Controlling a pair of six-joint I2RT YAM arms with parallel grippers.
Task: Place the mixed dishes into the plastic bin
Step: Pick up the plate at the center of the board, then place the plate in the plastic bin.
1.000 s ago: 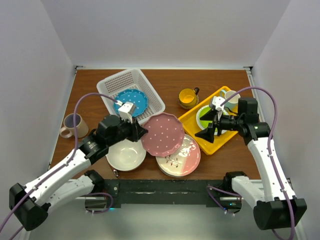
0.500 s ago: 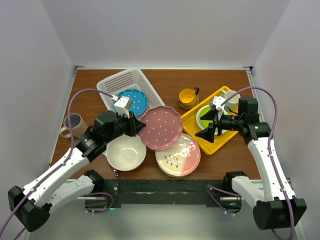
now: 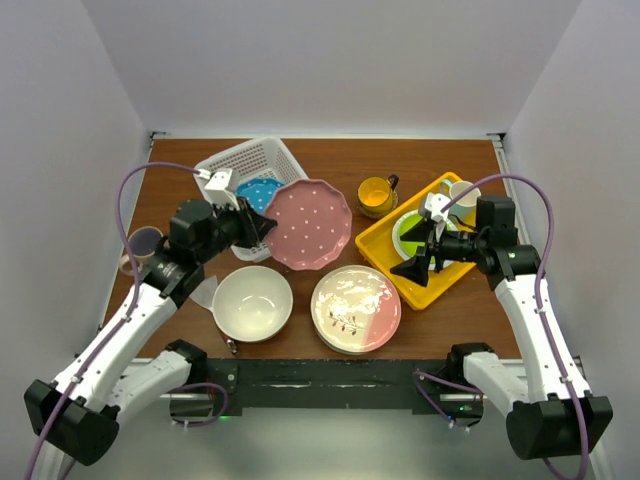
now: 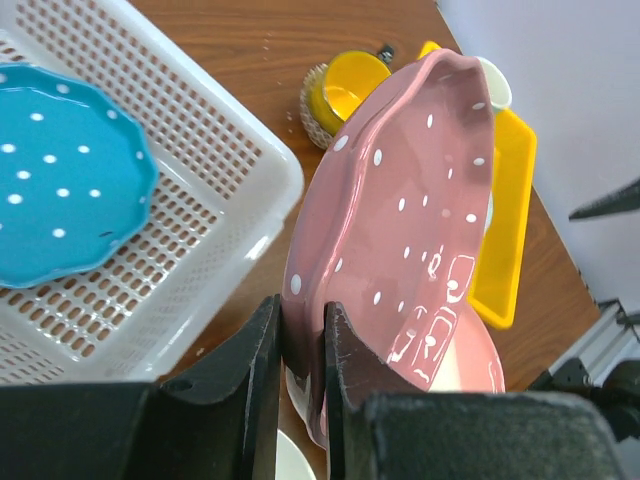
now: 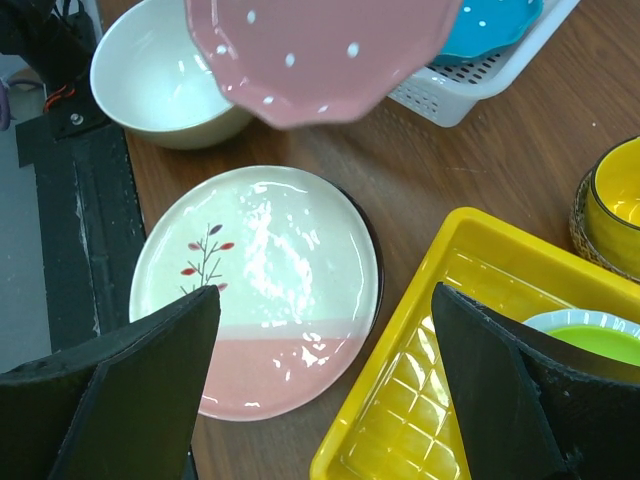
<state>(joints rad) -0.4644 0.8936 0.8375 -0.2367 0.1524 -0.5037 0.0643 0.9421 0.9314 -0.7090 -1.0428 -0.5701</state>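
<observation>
My left gripper (image 3: 262,228) (image 4: 300,335) is shut on the rim of the pink dotted plate (image 3: 308,224) (image 4: 400,230), which hangs tilted beside the right wall of the white plastic bin (image 3: 300,180) (image 4: 200,190). A blue dotted plate (image 3: 256,190) (image 4: 60,190) lies in the bin. On the table near the front sit a large cream bowl (image 3: 252,303) (image 5: 160,70) and a cream-pink plate (image 3: 356,307) (image 5: 260,285). The yellow mug (image 3: 376,195) stands behind them. My right gripper (image 3: 415,265) (image 5: 325,300) hangs open and empty above the cream-pink plate's right edge.
A yellow tray (image 3: 420,280) (image 5: 450,400) at the right holds a lime-green plate (image 3: 410,232) and a white cup (image 3: 462,200). A pinkish mug (image 3: 140,245) stands at the left, partly behind my left arm. White walls enclose the table.
My left gripper has lifted the pink dotted plate off the cream-pink plate and carried it back and left, up to the bin's right side. The right arm has stayed still.
</observation>
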